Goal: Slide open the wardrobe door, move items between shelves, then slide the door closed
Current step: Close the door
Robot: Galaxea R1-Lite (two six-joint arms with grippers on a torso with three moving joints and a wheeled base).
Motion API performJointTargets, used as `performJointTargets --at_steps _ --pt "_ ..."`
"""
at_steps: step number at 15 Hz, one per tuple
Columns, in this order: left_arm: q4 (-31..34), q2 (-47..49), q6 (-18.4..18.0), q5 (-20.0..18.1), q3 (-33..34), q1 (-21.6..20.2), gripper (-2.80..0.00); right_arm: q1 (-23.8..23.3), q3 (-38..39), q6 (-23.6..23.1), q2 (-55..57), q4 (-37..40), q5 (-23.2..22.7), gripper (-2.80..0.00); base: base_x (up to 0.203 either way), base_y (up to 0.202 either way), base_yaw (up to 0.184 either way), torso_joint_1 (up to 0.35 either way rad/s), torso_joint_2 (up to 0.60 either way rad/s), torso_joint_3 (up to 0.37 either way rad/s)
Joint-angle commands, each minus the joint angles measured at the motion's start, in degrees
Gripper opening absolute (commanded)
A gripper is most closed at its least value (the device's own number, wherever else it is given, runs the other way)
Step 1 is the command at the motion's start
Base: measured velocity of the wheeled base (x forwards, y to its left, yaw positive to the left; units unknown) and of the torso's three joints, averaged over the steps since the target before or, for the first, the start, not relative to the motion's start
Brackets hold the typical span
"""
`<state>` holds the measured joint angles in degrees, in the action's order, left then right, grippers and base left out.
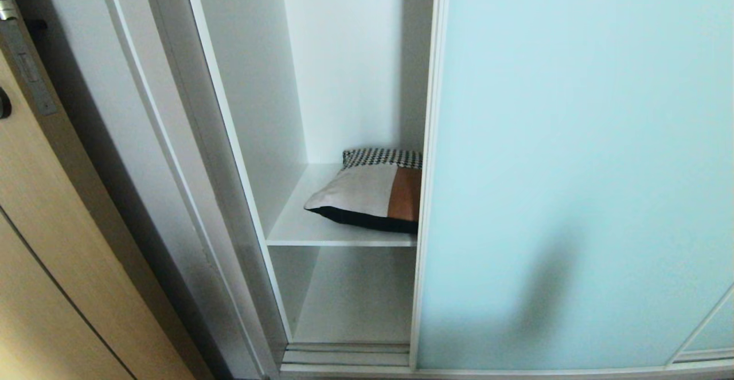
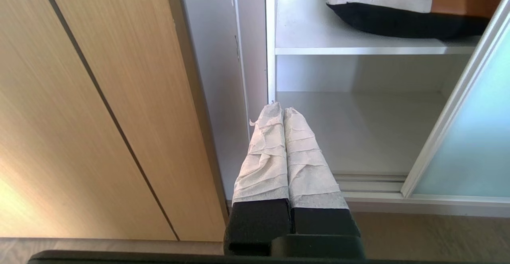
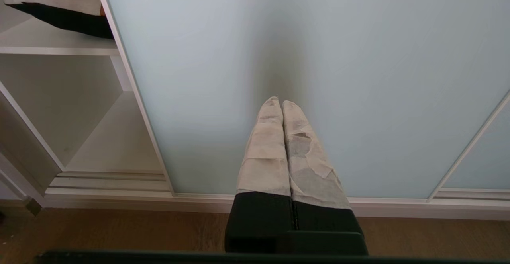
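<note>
Here you have one cushion (image 1: 375, 191) lying flat on the upper of two white shelves: the upper shelf (image 1: 304, 228) and the lower shelf (image 1: 355, 305) beneath it. The cushion is soft patchwork: a black-and-white houndstooth strip along its far edge, a cream panel, a rust-orange panel beside that, and a dark underside showing along the near edge. Its right part is hidden behind the door frame, so you cannot see its full width. The lower shelf holds nothing that shows.

There is one sliding door (image 1: 573, 168), a wide panel of frosted pale aqua glass in a slim silver frame. It stands partly open, covering the right side of the wardrobe and leaving a narrow opening on the left where both shelves show. A second glass panel (image 1: 711, 334) peeks in at the lower right corner, behind a slanting silver strip.

To the left of the wardrobe stands one tan wooden door (image 1: 51, 265) with a metal latch plate (image 1: 26, 65) on its edge.

You have two grippers, both with fingers wrapped in pale cloth and pressed together, grasping nothing. The left gripper (image 2: 278, 110) hangs low before the open part, its tips pointing toward the wardrobe's left wall near the lower shelf. The right gripper (image 3: 278, 102) hangs low in front of the glass, apart from it, casting a soft shadow on the panel.
</note>
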<state>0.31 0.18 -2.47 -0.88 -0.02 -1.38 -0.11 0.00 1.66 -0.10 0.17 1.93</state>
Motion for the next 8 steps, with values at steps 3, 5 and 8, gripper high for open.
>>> performJointTargets --at_steps 3,5,8 --pt "0.05 0.08 0.89 0.09 -0.06 -0.03 -2.80 0.02 0.01 0.01 0.10 0.00 0.01 -2.80 0.000 0.000 0.000 0.000 0.00 0.000" --pt "0.57 0.08 0.72 0.09 -0.24 -0.03 -2.80 -0.01 0.03 0.01 0.10 0.00 0.01 -2.80 0.000 0.000 0.000 0.000 0.00 0.000" --pt "0.11 0.08 -0.08 0.09 0.01 -0.03 -2.80 -0.01 0.08 0.01 0.10 0.00 0.01 -2.80 0.000 0.000 0.000 0.000 0.00 0.000"
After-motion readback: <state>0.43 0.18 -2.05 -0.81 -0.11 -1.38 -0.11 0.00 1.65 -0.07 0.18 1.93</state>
